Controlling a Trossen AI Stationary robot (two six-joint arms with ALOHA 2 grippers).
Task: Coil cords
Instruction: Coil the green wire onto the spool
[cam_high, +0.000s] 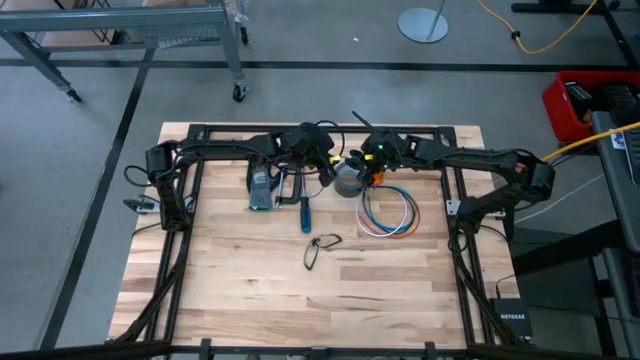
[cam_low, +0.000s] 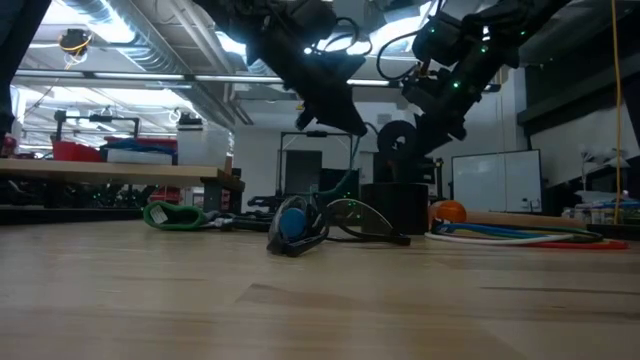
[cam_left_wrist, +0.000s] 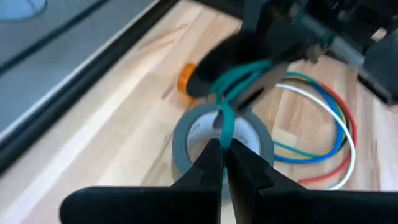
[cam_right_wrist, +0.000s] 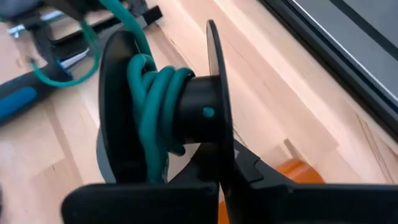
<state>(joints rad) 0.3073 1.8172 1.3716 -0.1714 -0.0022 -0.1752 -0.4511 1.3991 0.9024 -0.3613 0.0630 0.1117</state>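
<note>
The cords (cam_high: 411, 213), a loose ring of white, blue and red wires (cam_left_wrist: 344, 134), lie flat on the table to the right of a grey tape roll (cam_high: 349, 182). Neither gripper touches them. Above the roll, my right gripper (cam_right_wrist: 225, 167) is shut on a black spool (cam_right_wrist: 194, 106) wound with a green cord (cam_right_wrist: 155, 106). My left gripper (cam_left_wrist: 222, 147) is shut on that green cord (cam_left_wrist: 225, 121) just over the tape roll (cam_left_wrist: 182, 142). The two grippers (cam_high: 335, 163) (cam_high: 367, 160) stand close together at the table's far middle. My left gripper pinches a free stretch of the green cord (cam_left_wrist: 224, 132) between its two fingertips. It comes in slanting down from the table's left. From the fingers the cord runs across to the spool (cam_left_wrist: 239, 53), clear of the table. My right gripper pinches the rim of one spool flange (cam_right_wrist: 217, 155) between its two fingers, slanting down from the table's right. The spool is lifted clear above the tape roll with its axis about level. Several turns of green cord lie around its core.
An orange object (cam_high: 377, 181) sits beside the tape roll. A blue-handled tool (cam_high: 306, 213), a clamp-like device (cam_high: 262, 188) and a black wire frame (cam_high: 320, 249) lie to the left and nearer. Bare wood fills the near half of the table (cam_high: 250, 300).
</note>
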